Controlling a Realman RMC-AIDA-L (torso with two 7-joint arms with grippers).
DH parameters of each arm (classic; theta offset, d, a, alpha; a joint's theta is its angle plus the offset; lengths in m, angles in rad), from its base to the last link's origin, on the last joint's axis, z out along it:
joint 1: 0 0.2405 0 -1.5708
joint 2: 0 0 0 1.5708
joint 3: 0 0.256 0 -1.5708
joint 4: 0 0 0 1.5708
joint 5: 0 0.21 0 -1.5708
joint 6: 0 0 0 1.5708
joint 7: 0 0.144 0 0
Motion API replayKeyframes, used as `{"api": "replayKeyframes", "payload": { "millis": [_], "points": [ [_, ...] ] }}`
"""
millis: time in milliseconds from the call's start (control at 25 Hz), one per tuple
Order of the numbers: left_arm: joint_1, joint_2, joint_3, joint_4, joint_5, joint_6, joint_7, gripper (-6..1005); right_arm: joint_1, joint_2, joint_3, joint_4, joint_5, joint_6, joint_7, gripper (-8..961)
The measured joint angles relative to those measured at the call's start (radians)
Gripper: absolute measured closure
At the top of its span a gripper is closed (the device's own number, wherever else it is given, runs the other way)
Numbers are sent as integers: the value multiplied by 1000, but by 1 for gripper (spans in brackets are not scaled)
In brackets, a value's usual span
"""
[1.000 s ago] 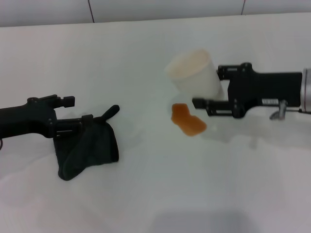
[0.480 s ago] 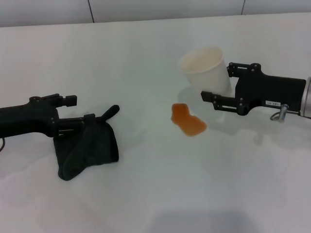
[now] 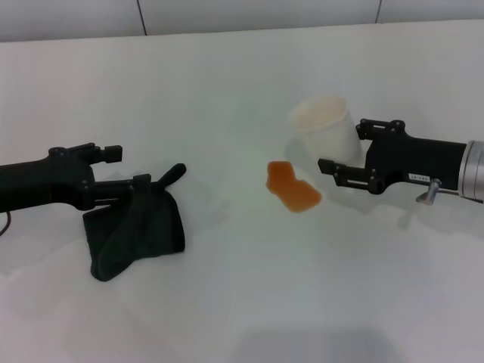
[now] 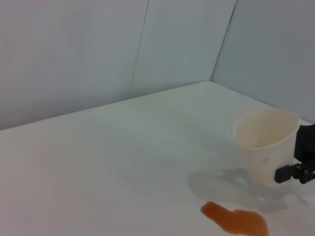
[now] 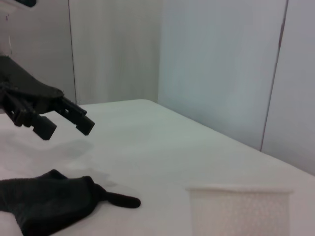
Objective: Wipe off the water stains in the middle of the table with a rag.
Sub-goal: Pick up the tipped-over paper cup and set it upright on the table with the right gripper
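Observation:
The water stains (image 3: 293, 187) are an orange-brown puddle in the middle of the white table (image 3: 242, 302); they also show in the left wrist view (image 4: 236, 220). The black rag (image 3: 136, 227) lies crumpled to the puddle's left, its pointed tail towards the puddle. My left gripper (image 3: 128, 166) is open at the rag's upper edge. The right wrist view shows this gripper (image 5: 66, 125) raised above the rag (image 5: 47, 204). My right gripper (image 3: 344, 144) is shut on a pale cup (image 3: 325, 128), held tilted to the left, just right of the puddle.
The cup also shows in the left wrist view (image 4: 266, 142) and the right wrist view (image 5: 238, 211). A grey wall (image 3: 242, 15) runs along the table's far edge.
My right gripper has carried the cup to the right and lower, keeping it tilted. My left gripper has hardly moved. The rag and puddle are unchanged.

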Motion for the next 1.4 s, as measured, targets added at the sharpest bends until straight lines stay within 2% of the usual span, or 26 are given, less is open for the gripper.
{"api": "replayKeyframes", "payload": {
  "millis": [640,1400],
  "points": [
    [-3,-4,0,2,0,0,0,111,4,3,-2,98,27,96,-56,305],
    [-3,-4,0,2,0,6,-2,111,-9,-1,-8,107,25,117,-47,301]
  ]
}}
